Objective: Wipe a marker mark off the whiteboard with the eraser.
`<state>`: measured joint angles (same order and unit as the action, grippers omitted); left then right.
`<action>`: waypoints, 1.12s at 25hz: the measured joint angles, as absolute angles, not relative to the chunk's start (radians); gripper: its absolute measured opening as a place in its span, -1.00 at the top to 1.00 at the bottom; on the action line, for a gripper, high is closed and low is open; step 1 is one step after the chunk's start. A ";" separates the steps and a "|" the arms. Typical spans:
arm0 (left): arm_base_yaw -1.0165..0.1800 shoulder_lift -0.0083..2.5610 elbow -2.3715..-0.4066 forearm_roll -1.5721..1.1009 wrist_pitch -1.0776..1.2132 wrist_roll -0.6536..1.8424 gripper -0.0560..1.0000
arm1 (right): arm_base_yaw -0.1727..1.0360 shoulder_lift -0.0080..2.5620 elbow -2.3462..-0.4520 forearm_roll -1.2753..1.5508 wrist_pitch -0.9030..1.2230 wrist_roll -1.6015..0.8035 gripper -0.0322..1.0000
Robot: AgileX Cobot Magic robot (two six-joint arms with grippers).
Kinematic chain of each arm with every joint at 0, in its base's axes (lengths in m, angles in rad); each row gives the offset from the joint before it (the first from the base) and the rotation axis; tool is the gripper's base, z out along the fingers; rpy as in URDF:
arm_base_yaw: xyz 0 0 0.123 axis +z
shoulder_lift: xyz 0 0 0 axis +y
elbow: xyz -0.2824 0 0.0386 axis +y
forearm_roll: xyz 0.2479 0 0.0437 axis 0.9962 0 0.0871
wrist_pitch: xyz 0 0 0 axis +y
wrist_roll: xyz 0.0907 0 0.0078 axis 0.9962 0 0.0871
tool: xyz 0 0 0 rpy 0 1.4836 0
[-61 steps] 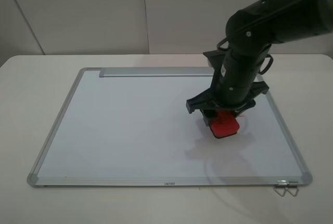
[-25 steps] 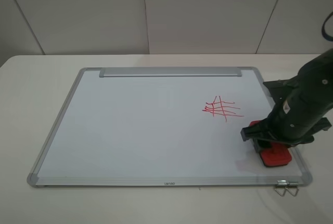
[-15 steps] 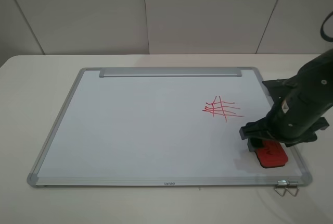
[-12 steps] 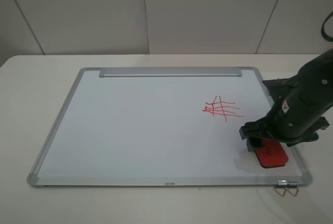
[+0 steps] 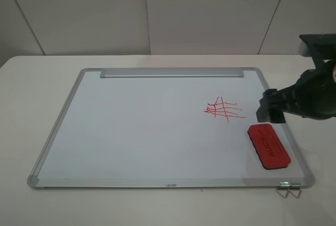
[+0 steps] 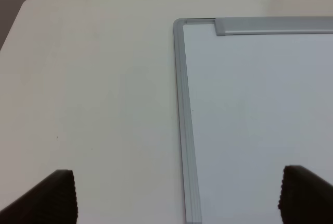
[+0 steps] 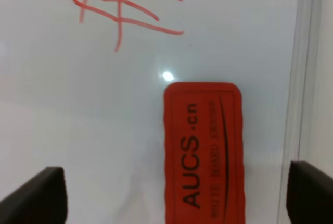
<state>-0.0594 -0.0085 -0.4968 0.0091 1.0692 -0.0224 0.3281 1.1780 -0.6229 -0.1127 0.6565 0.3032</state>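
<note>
Though the flower-like mark is nowhere to be seen, the left gripper [image 6: 177, 198] waits with jaws wide and empty over the whiteboard [image 5: 131, 126] edge and bench [image 5: 31, 79]. A red crosshatch grid [image 5: 223, 109] shows mid-right. The eraser [image 5: 269, 146] lies flat at the board's near right corner. Above it, the right gripper [image 7: 177, 198] hangs spread and empty. The wiping looks finished.

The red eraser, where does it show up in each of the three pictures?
Exterior high: the eraser lies flat at the lower right of the whiteboard, near its right frame.
Left wrist: not in it; only the board's other corner shows.
Right wrist: it fills the lower middle, lettering up.
Shared landmark: the red crosshatch grid drawn just beyond the eraser.
</note>
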 joint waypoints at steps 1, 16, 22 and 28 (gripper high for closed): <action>-0.059 -0.008 -0.497 0.009 1.069 -0.022 -0.57 | 0.328 1.127 -0.623 -0.090 0.675 0.287 -0.52; -0.059 -0.008 -0.497 0.009 1.069 -0.022 -0.57 | 0.328 0.461 -0.623 -0.127 1.059 0.378 -0.52; -0.059 -0.008 -0.497 0.009 1.069 -0.022 -0.57 | 0.328 0.320 -0.623 -0.150 1.112 0.381 -0.52; -0.059 -0.008 -0.497 0.009 1.069 -0.022 -0.57 | 0.328 0.255 -0.623 -0.150 1.112 0.372 -0.52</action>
